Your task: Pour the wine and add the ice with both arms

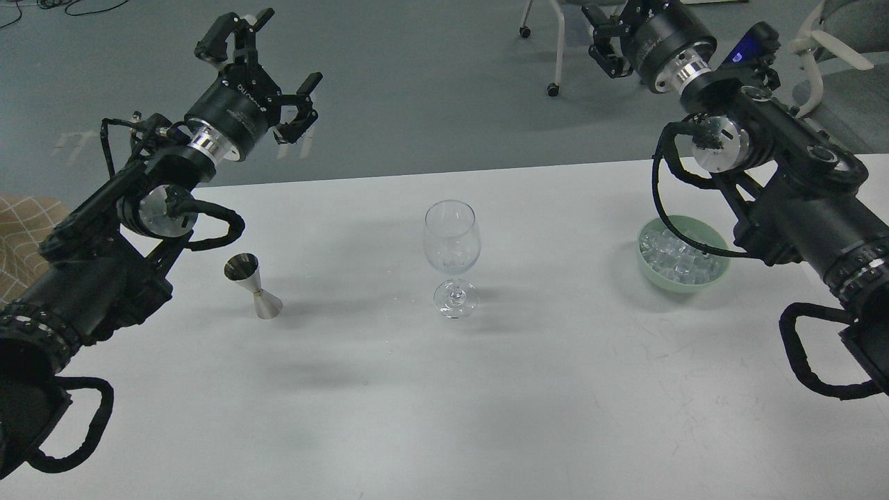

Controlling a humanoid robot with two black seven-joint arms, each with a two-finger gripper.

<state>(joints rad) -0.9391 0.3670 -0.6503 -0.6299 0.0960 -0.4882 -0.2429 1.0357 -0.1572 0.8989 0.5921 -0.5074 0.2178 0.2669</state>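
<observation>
A clear stemmed glass (451,257) stands upright at the table's middle. I cannot make out wine in it. A steel jigger (253,286) stands upright to its left. A heap of ice (677,255) lies in a green bowl (653,274) to the right, partly hidden by my right arm's cable. My left gripper (267,59) is open and empty, raised beyond the table's far edge, well above the jigger. My right gripper (603,38) is raised at the far right, above and behind the bowl. It is seen dark and partly cut off by the top edge.
The white table (486,403) runs across the view, its far edge behind the glass. Chair legs on castors (552,89) stand on the grey floor beyond. A tan checked cushion (24,229) shows at the left edge.
</observation>
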